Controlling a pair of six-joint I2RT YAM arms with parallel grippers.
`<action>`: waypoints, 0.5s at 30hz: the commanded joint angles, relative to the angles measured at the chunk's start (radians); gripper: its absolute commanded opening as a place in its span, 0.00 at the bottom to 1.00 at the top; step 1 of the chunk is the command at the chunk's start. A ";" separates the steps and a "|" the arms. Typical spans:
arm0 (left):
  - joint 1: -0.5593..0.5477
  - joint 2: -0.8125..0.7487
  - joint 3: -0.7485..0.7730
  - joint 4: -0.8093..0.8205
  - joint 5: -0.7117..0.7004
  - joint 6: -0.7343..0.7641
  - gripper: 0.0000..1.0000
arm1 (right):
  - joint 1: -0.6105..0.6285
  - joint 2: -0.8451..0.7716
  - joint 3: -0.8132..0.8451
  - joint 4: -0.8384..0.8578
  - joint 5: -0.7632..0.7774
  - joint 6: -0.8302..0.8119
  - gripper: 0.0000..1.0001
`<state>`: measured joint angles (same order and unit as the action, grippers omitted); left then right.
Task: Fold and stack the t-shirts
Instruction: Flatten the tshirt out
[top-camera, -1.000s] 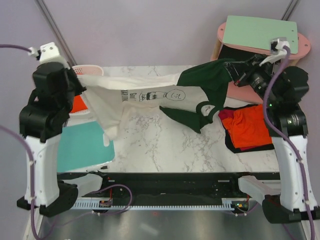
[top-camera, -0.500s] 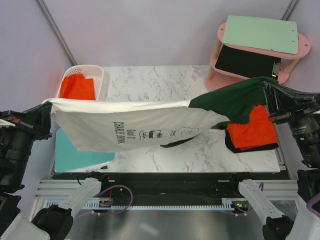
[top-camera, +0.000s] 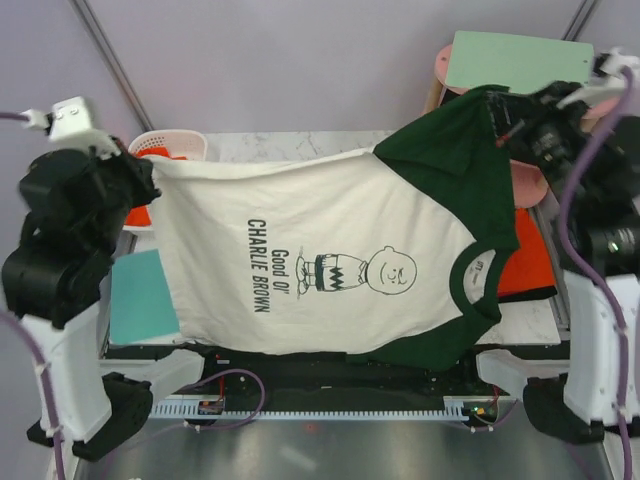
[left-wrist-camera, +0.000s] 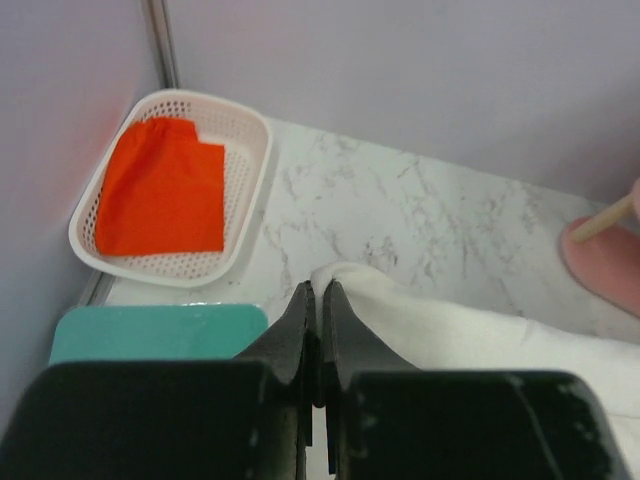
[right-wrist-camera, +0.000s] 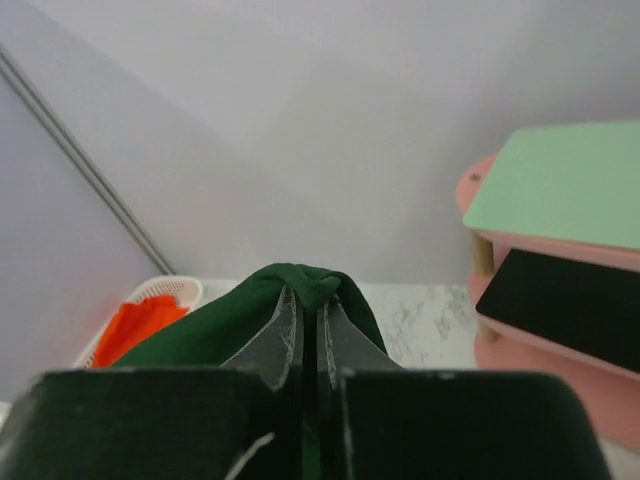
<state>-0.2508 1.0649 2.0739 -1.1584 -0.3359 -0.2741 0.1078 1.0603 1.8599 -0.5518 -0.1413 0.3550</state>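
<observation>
Your t-shirt (top-camera: 320, 260), cream with dark green sleeves and a cartoon print, hangs spread in the air over the marble tabletop (top-camera: 290, 145) and hides most of it from above; your left hand (left-wrist-camera: 320, 295) is pinched tight on its cream edge; your right hand (right-wrist-camera: 308, 300) is clamped on a green fold. Lavender walls (top-camera: 300, 60) close the space behind; far left, a white basket (left-wrist-camera: 250, 150) holds an orange cloth (left-wrist-camera: 165, 195), with a teal board (top-camera: 140, 295) nearer you; at the right stand a pink shelf (right-wrist-camera: 470, 190) and an orange garment (top-camera: 530, 265), half covered by the shirt.
</observation>
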 joint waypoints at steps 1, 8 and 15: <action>0.002 0.168 -0.136 0.081 -0.106 -0.011 0.02 | -0.002 0.210 -0.094 0.085 -0.061 0.027 0.00; 0.028 0.413 -0.386 0.236 -0.072 -0.103 0.02 | 0.001 0.415 -0.238 0.144 -0.076 -0.017 0.00; 0.062 0.758 -0.235 0.227 -0.083 -0.117 0.02 | 0.007 0.686 -0.217 0.197 -0.080 -0.014 0.00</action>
<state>-0.2115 1.7191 1.7050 -0.9764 -0.3901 -0.3504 0.1097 1.6524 1.5890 -0.4625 -0.2131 0.3538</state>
